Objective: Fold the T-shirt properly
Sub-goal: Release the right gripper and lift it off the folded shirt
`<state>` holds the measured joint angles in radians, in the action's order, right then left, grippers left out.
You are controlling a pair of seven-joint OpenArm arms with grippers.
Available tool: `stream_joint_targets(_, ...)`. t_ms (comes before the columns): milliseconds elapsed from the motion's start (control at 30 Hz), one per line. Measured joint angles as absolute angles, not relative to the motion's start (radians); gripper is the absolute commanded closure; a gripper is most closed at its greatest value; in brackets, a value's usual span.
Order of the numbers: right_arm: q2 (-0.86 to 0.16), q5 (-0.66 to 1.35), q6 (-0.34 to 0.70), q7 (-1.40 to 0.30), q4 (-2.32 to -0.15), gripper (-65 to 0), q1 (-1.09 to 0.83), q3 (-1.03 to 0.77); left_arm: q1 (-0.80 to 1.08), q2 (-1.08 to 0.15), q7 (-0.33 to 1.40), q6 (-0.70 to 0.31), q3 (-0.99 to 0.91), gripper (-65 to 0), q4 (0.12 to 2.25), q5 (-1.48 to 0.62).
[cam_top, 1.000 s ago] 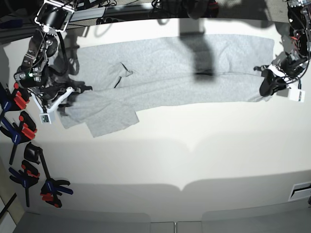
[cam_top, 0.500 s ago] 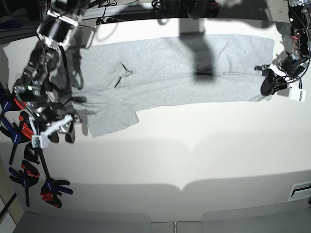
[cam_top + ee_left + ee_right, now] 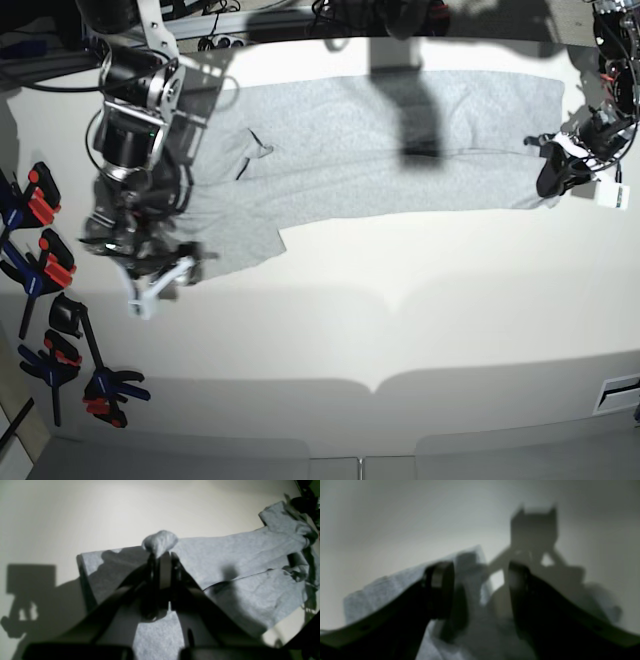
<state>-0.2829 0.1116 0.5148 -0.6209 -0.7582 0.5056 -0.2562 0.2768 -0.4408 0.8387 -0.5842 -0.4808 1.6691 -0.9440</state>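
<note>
Moved: since 1 second ago the right gripper [image 3: 160, 285] has swung off the sleeve end and down toward the near edge of the T-shirt [image 3: 380, 150]; the left gripper [image 3: 552, 172] has stayed put at the far end.
Right jaws: released, spread wide with nothing between them; blurred grey cloth lies just beyond and below their tips.
Left jaws: clenched on a small bunched nub of T-shirt [image 3: 160, 542], which pokes out just past the tips.
T-shirt: stretched long across the pale surface [image 3: 400, 320], partly folded lengthwise, 1 sleeve flap near the right jaws.
Why held: my guess is the left pinch anchors that end taut while the right lines up a fresh grasp.
Clamps [image 3: 45, 265]: idle, well apart from the cloth.
</note>
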Motion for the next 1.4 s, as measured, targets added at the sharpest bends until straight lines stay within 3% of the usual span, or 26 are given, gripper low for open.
stream_joint_targets(133,-0.287,0.131,0.481,-0.608,-0.735,-29.6,0.519,-0.128,0.277,-0.44,0.839,-0.584,-0.481,0.0,1.669,-0.953)
stream_joint_targets(200,-0.289,0.133,0.449,-0.602,-0.735,-19.9,0.519,-0.091,0.277,-0.441,0.839,-0.584,-0.481,0.0,1.669,-0.953)
stream_joint_targets(300,-0.29,0.136,0.439,-0.627,-0.735,0.0,0.524,-0.073,0.277,-0.44,0.839,-0.584,-0.481,0.0,1.669,-0.953)
stream_joint_targets(533,-0.287,0.147,0.44,-0.712,-0.799,0.0,0.513,-0.073,0.277,-0.44,0.839,-0.584,-0.481,0.0,1.669,-0.953)
stream_joint_targets(800,-0.286,0.128,0.449,-0.832,-1.036,0.0,0.463,-0.069,0.277,-0.44,0.839,-0.584,-0.481,0.0,1.669,-0.953)
stream_joint_targets(1100,-0.285,0.128,0.463,-0.837,-1.472,0.0,0.118,-0.078,0.334,-0.437,0.847,-0.584,-0.481,0.0,1.669,-0.953)
stream_joint_targets(1400,-0.287,0.127,0.465,-0.835,-1.828,0.0,-0.187,-0.22,0.4,-0.439,0.846,-0.585,-0.481,0.0,1.669,-0.954)
